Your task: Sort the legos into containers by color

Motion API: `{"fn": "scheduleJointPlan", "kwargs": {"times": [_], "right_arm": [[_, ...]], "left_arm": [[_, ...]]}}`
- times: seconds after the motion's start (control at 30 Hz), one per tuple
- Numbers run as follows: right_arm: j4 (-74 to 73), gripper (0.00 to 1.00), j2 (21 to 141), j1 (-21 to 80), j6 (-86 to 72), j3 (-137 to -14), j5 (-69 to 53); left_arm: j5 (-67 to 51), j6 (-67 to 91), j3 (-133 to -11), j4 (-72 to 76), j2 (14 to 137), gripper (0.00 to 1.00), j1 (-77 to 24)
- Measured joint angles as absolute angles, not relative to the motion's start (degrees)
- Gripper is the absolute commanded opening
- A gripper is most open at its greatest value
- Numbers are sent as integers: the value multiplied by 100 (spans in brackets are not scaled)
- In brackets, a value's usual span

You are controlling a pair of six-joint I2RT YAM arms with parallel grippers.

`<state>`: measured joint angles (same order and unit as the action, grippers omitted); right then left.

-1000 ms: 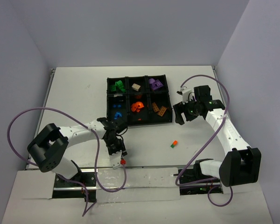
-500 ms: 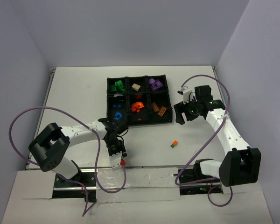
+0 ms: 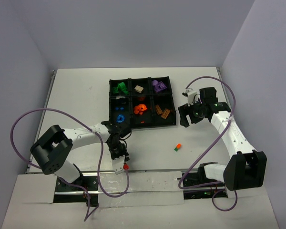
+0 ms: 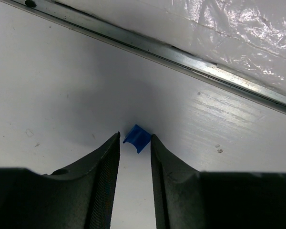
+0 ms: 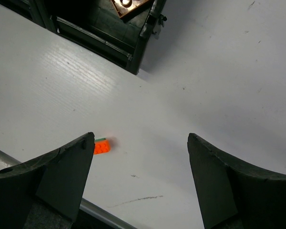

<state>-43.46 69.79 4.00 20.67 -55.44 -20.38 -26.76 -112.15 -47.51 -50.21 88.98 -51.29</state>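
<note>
Noting almost no travel over the last second: your left gripper (image 4: 135,141) is staying low over the table (image 4: 62,81) where it was, the arm barely shifting, so the approach looks finished and the grasp is what is happening now. The jaws are standing narrow with a slim gap between them, and the blue lego (image 4: 137,137) is sitting right at their mouth, between the two tips. I cannot tell whether they are pinching it yet, and the top view is too coarse to show them moving. Judging from that, you are closing on the last loose blue piece; expect a small, slippery target that may squirt forward out of the tips. Its compartment, the tray (image 3: 141,78) cell holding blue pieces (image 3: 119,116), is lying well behind the jaws. Your right gripper (image 5: 140,143) is hovering unchanged, jaws spread wide and holding nothing. An orange lego (image 5: 101,147) is resting on the table just beside its left fingertip, with a green sliver touching it, both still waiting to be sorted.
</note>
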Motion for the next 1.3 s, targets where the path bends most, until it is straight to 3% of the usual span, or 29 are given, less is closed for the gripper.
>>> {"fn": "scheduleJointPlan", "kwargs": {"times": [0.93,1.3], "right_arm": [[-4329,84,6978,294,2067,-5483,-2056],[-4324,84,7011,278,2067,-5484,-2084]], "left_arm": [[-2609,-10840,-4988,-5172,9098,23,-5129],[-2828,-10125,-5742,-5308,9043,19,-4799]]}}
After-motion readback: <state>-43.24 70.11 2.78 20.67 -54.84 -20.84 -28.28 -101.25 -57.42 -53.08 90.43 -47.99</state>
